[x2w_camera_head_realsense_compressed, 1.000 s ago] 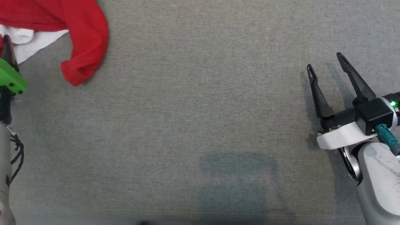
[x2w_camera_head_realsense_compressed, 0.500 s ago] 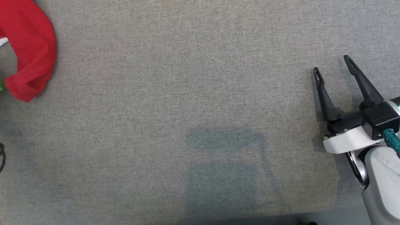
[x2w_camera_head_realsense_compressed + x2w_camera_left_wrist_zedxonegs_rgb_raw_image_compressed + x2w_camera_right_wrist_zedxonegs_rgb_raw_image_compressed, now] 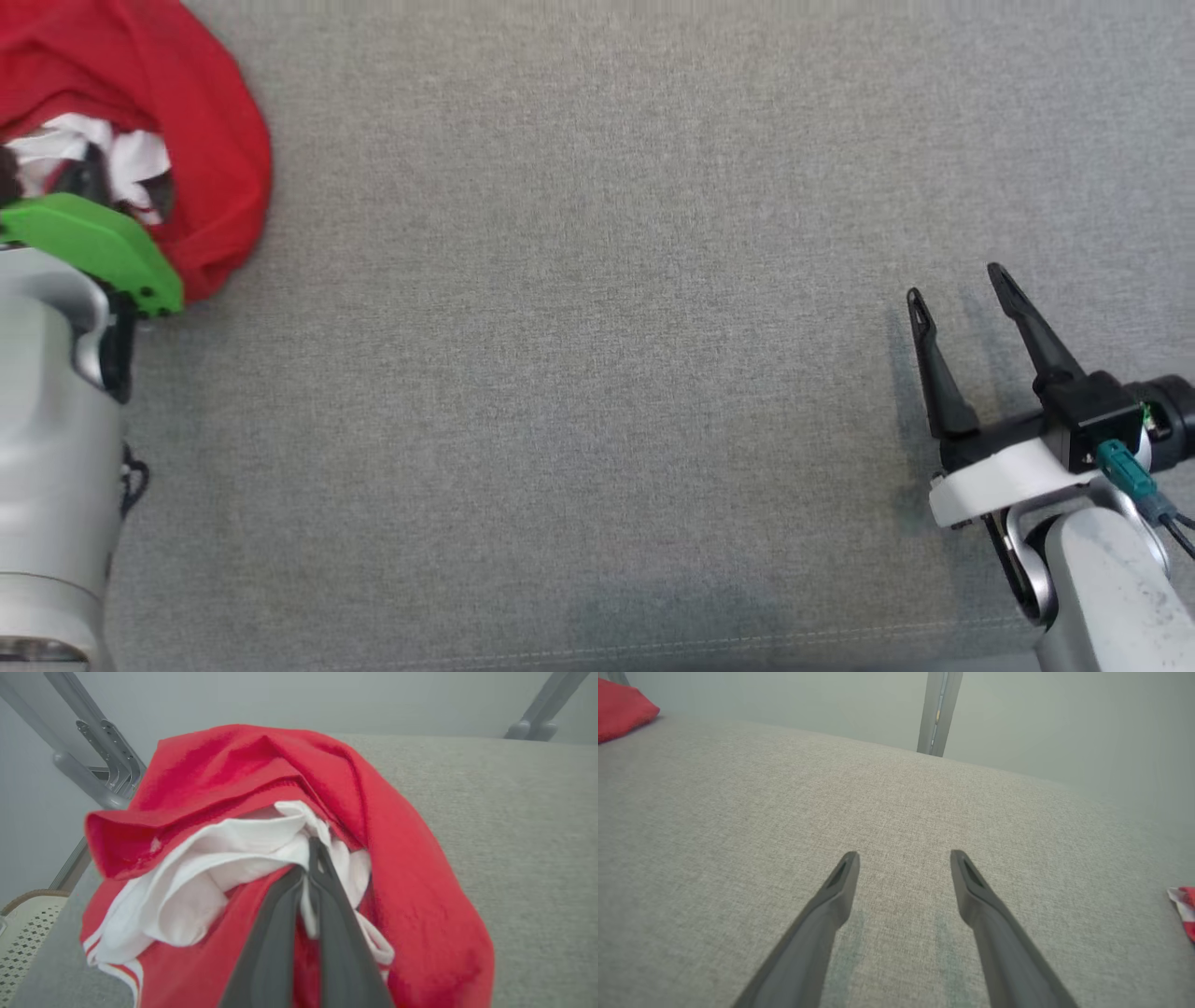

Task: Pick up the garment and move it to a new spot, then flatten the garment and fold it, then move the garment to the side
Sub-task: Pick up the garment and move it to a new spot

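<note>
The garment (image 3: 210,140) is red with white fabric inside, bunched in a heap at the far left of the grey cloth-covered table (image 3: 597,327). In the left wrist view my left gripper (image 3: 314,848) is shut, its two dark fingers pressed together on a white fold of the garment (image 3: 411,868). The head view shows that arm's green mount (image 3: 93,247) against the heap, and the fingers are buried in cloth. My right gripper (image 3: 952,285) stands open over bare table at the right, far from the garment. Its fingers (image 3: 840,877) are spread with nothing between them. A red corner of the garment (image 3: 621,707) lies at the far left of that view.
Grey metal frame legs (image 3: 98,746) stand past the table's far edge, with another (image 3: 542,709) at the right and a post (image 3: 938,714) behind. A white perforated basket (image 3: 23,924) sits below the table's left end. A red-and-white scrap (image 3: 1184,907) lies at the right edge.
My left gripper has closed on the garment, which now bunches around it. The head camera has shifted between frames. The right gripper stays open.
</note>
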`<state>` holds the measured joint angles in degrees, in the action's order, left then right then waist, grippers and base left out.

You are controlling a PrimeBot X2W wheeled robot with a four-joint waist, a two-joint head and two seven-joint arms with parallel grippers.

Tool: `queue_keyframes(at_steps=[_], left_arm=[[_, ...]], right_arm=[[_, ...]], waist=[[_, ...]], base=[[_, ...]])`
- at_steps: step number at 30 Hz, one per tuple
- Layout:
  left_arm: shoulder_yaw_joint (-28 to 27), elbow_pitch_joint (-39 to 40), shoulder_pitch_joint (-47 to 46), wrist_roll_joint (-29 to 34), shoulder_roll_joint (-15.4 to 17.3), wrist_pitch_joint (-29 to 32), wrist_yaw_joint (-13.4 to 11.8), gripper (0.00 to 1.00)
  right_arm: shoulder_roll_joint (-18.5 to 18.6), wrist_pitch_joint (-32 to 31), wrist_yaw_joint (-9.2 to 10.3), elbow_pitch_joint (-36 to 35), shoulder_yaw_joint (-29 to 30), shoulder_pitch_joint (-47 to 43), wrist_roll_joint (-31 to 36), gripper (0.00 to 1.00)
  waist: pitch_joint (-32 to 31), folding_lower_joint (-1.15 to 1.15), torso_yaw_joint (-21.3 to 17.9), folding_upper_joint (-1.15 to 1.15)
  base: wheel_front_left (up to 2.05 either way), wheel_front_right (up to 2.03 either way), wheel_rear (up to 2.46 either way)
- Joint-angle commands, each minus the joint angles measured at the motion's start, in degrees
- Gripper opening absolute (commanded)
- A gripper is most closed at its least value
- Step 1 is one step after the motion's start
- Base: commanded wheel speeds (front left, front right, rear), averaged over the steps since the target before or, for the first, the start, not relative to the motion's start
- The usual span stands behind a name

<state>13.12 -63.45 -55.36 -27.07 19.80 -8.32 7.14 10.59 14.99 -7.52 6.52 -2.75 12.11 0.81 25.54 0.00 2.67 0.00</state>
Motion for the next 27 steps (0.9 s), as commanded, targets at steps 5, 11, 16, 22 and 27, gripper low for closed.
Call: queue_keyframes(at_steps=[5,11,16,22,27], left_arm=[[8.42,12.0,5.99,0.27,-6.14,1.5,0.41,0.0],[15.14,27.74,12.85,-1.95,-10.26,7.14,0.4,0.0],[21.94,42.18,21.14,-2.48,-12.92,15.39,-0.23,0.0],[27.94,49.57,29.18,-3.06,-14.66,20.71,-2.34,0.0],[28.3,44.28,32.57,-2.92,-13.92,20.16,-4.38,0.2]], right_arm=[[-3.27,0.24,0.06,0.58,2.24,-5.32,-0.72,1.0],[-5.34,0.23,0.06,0.24,3.7,-7.7,-1.01,1.0],[-6.41,0.21,0.06,-0.14,3.85,-8.62,-0.93,1.0],[-7.09,0.22,0.06,-0.07,4.1,-9.32,-0.92,1.0],[-7.41,0.22,0.06,0.56,3.51,-9.05,-1.29,1.0]], waist=[[-12.91,0.0,1.56,0.0],[-17.1,0.0,0.14,0.0],[-18.58,0.0,-2.95,0.0],[-18.36,0.0,-7.12,0.0],[-17.7,0.0,-9.74,0.0]], base=[[0.0,0.0,0.0],[0.0,0.0,0.0],[0.0,0.0,0.0],[0.0,0.0,0.0],[0.0,0.0,0.0]])
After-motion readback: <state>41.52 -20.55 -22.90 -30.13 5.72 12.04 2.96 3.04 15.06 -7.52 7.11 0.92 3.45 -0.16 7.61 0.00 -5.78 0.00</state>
